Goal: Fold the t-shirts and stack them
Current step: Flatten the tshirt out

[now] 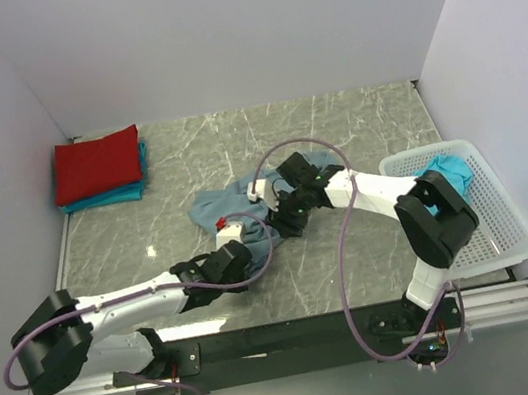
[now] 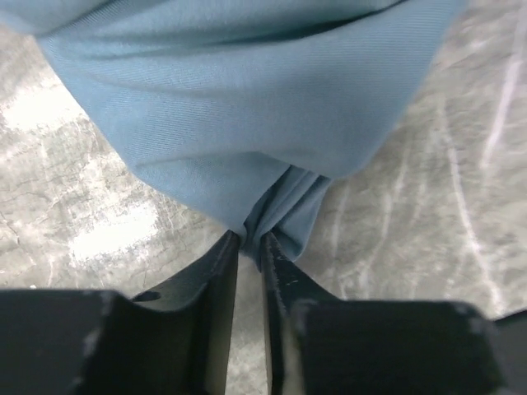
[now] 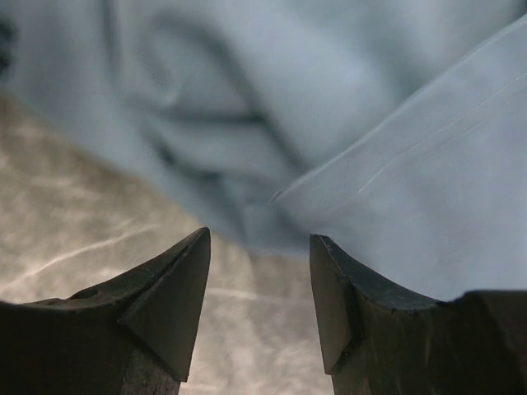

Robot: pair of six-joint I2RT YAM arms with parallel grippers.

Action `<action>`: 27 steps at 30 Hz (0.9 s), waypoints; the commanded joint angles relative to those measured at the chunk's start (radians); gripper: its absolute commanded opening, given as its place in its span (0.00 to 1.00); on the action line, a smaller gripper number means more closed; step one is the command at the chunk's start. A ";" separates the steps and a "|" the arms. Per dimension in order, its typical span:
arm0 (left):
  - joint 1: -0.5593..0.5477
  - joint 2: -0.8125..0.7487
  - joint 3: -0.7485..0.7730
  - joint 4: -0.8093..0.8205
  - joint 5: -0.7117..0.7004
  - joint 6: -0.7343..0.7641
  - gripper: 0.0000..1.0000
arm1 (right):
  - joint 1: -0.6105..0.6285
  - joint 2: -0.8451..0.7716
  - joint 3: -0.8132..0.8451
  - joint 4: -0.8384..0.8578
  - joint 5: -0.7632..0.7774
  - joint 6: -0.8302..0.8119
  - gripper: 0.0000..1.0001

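Pinching a bunched corner of the slate-blue t-shirt (image 2: 247, 115), left fingers (image 2: 216, 284) sit almost closed; right fingers (image 3: 169, 296) gape empty, hem edge just ahead to their right.

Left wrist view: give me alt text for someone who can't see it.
The jaws of the left gripper pinch a bunched fold of the slate-blue t-shirt, which drapes across the upper frame. Grey marbled table shows beneath on both sides.

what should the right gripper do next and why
Probably ease the right gripper forward and close on the edge of the slate-blue shirt: its jaws stand open with that edge just ahead, while the left gripper pinches a bunched fold.
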 commanded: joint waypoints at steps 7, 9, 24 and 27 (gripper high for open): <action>-0.004 -0.153 -0.026 -0.004 -0.013 -0.025 0.18 | 0.047 0.119 0.119 -0.059 0.113 -0.005 0.50; -0.003 -0.163 -0.029 -0.007 -0.016 -0.025 0.16 | 0.050 0.121 0.122 -0.068 0.114 -0.002 0.37; -0.003 -0.415 0.278 -0.229 -0.132 0.128 0.01 | -0.008 -0.365 0.229 -0.355 0.048 -0.097 0.00; -0.003 -0.465 0.359 -0.221 -0.070 0.241 0.01 | -0.013 -0.503 0.269 -0.378 0.058 -0.106 0.00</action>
